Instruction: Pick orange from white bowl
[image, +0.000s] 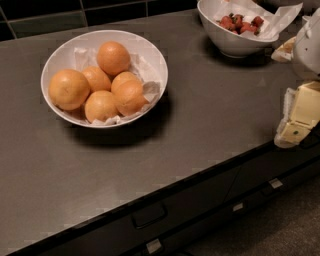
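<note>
You are looking at a task barely begun: the orange (69, 89) is sitting at the left of the white bowl (150, 47), untouched. Your hand (298, 116) is hanging off the desk's (210, 120) right edge, well apart; it is fully open. Reaching, grasping and lifting are all waiting.

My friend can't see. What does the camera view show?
A white bowl of oranges sits on a dark counter, the biggest orange at its left. The robot's gripper is at the right edge, apart from it, below a bowl of red berries.
</note>
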